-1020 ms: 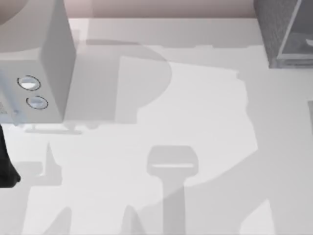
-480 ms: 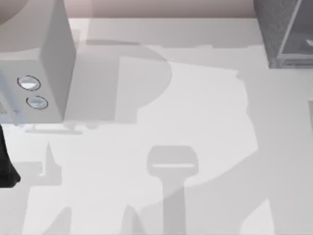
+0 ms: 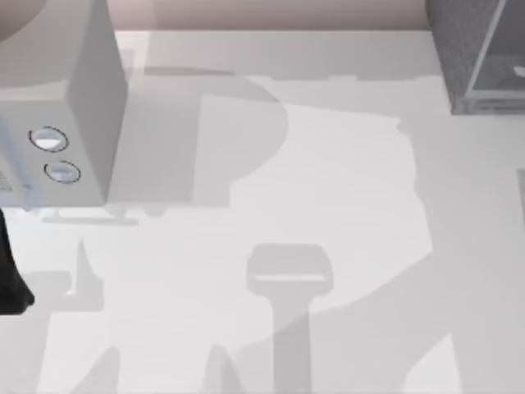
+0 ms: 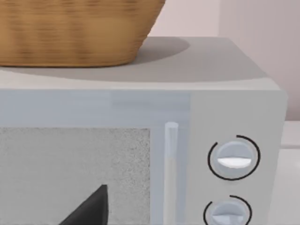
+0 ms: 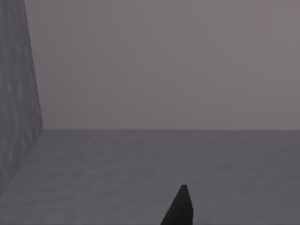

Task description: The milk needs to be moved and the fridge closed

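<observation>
Left claw: a dark fingertip (image 4: 91,208) is being seen in the left wrist view, low in front of the grey box with two round dials (image 4: 187,154). Whether this claw is released or clenched cannot be told. In the top view a dark part of the left arm (image 3: 10,283) is being shown at the worktop's left edge.

Right claw: one dark fingertip (image 5: 180,208) is being seen in the right wrist view, above a dim flat surface. Its state cannot be told either.

Fridge: the dark speckled cabinet (image 3: 459,45) is standing at the far right corner of the worktop (image 3: 328,189), with its pale panel (image 3: 500,74) beside it. A speckled wall (image 5: 16,93) is also being seen close to the right claw.

Milk: no carton is being made out, so its place cannot be told.

Basket: a woven basket (image 4: 75,30) is resting on top of the box with dials.

Risk: the left claw is judged to be near the wrong appliance, so a forward move could be striking its door. The right claw could be scraping the fridge wall, because the gap looks narrow.
</observation>
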